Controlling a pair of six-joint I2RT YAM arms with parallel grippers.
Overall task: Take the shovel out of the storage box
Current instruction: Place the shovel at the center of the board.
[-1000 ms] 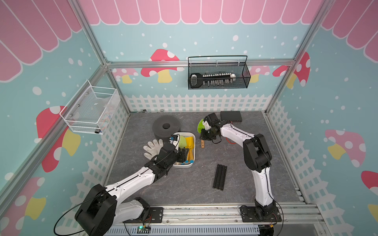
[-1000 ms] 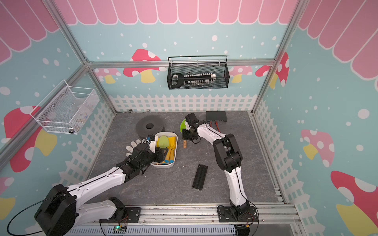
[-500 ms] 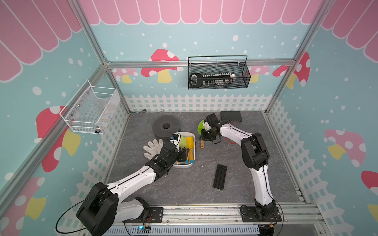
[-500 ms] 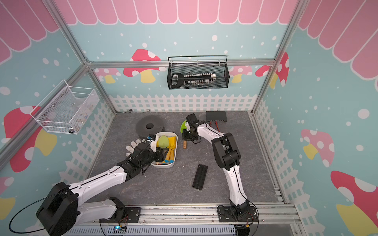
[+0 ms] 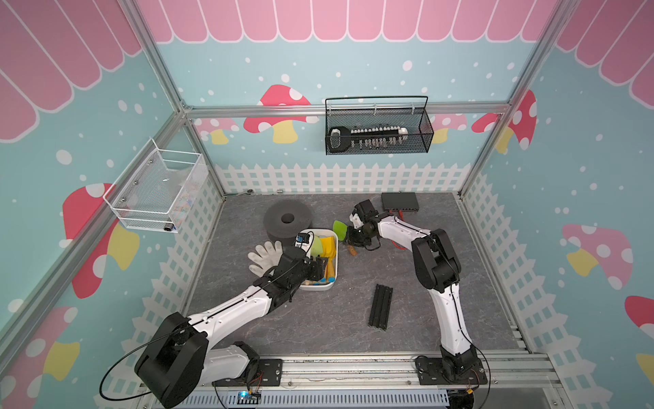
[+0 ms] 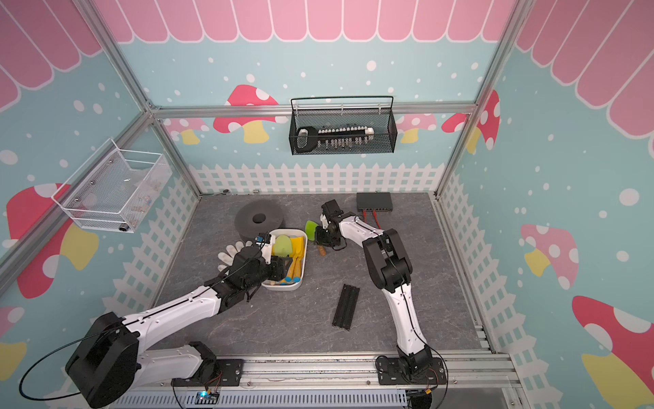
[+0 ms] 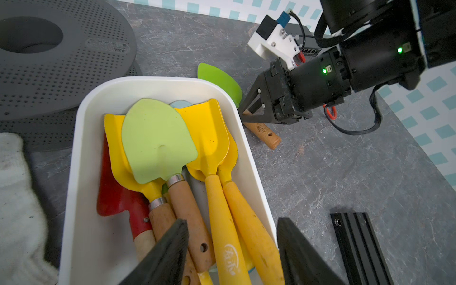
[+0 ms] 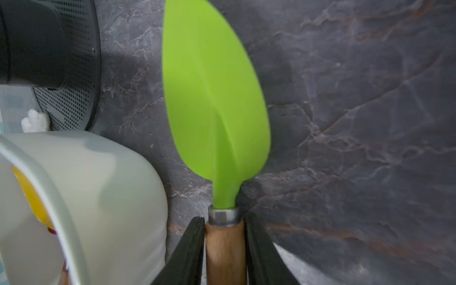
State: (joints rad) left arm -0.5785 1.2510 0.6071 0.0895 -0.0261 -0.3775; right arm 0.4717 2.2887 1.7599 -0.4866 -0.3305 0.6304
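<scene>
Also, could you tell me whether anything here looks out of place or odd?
One green shovel lies outside the storage box, on the table beside it, with the right gripper astride its wooden handle. The other shovels sit heaped across one another in the box. Nothing looks spilled or damaged.

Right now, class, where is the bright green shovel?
In a top view, the bright green shovel rests on the table beside the white box's far right corner, handle inside the right pincer.

top views: high, front, looking down | wrist views: close, low | shared: storage box
</scene>
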